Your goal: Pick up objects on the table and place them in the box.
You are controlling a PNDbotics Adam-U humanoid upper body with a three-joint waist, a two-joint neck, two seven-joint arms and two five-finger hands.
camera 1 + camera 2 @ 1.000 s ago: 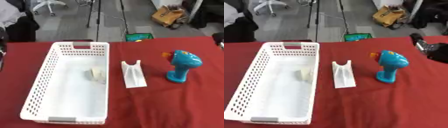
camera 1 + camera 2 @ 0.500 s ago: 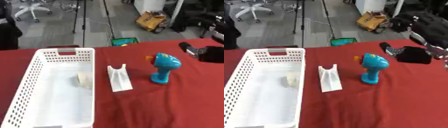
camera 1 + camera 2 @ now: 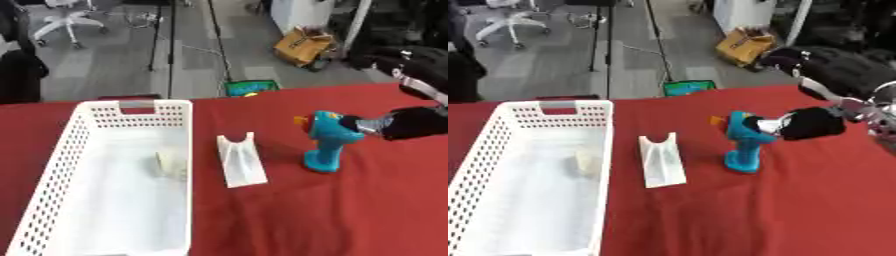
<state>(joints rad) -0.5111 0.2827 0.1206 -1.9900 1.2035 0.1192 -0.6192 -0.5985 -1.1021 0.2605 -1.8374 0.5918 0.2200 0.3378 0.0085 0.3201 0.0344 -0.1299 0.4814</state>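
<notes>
Nearest, box: white perforated basket (image 3: 52,200) on the red table (image 3: 754,215), at the left.
Inside box: a small pale object (image 3: 171,164) lies by the right wall.
Beside box: white ramp-shaped piece (image 3: 661,161) flat on the cloth, just right of the basket.
Toy: blue drill-like toy (image 3: 744,145) upright, right of the ramp piece.
Right hand: right hand (image 3: 807,123) at the toy's head, seemingly touching; blurred, so I cannot tell how its fingers sit.
</notes>
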